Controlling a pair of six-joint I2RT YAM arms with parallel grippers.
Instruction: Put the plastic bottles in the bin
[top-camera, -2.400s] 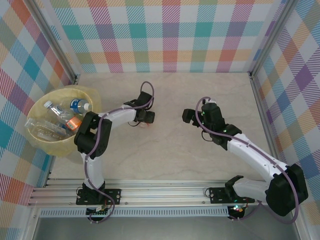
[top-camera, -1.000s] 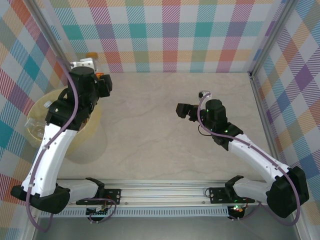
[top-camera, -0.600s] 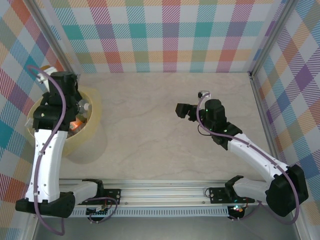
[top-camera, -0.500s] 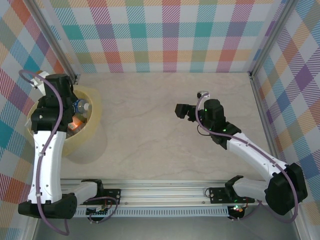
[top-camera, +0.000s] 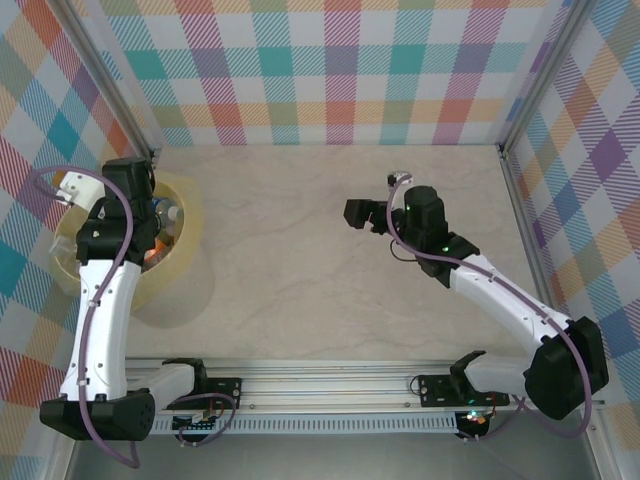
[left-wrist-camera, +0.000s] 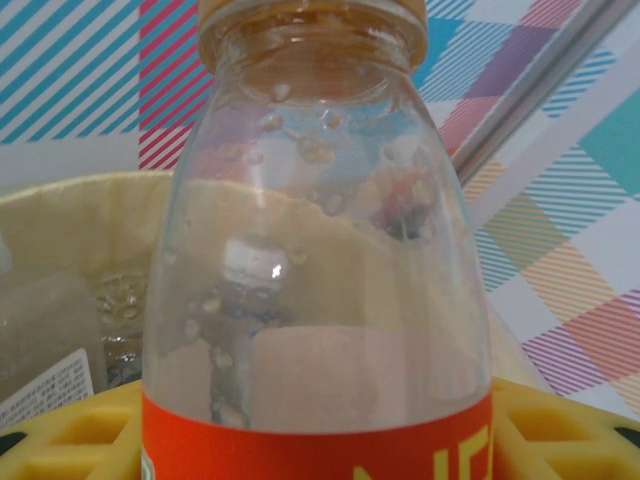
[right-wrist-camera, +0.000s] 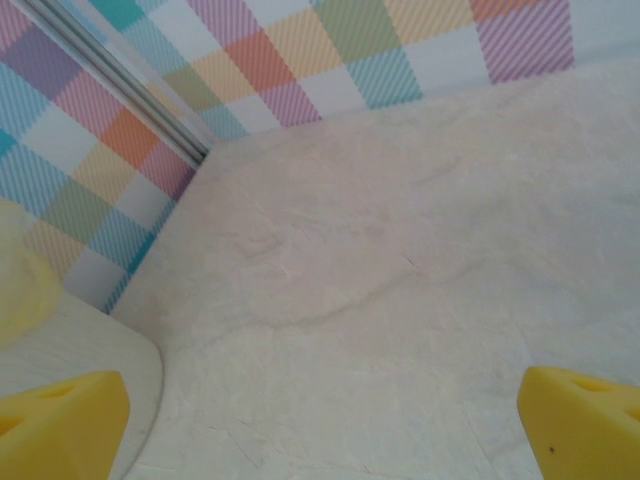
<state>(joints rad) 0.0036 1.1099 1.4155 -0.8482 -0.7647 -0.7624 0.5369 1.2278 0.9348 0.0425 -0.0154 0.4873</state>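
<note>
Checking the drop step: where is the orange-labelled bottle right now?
In the left wrist view, the orange-labelled bottle is held between the yellow fingers of the left gripper, over the pale yellow bin at the left edge of the table.

The bin (top-camera: 193, 228) sits at the left side of the table (top-camera: 330, 250).
Bottles (top-camera: 164, 212) lie in it; one more bottle (left-wrist-camera: 320, 250) stands in the left gripper (left-wrist-camera: 320, 435), the rim behind it.

Clear orange-labelled bottle (left-wrist-camera: 315, 250), pale yellow bin (top-camera: 191, 216), multicoloured plaid walls (top-camera: 340, 70).
</note>
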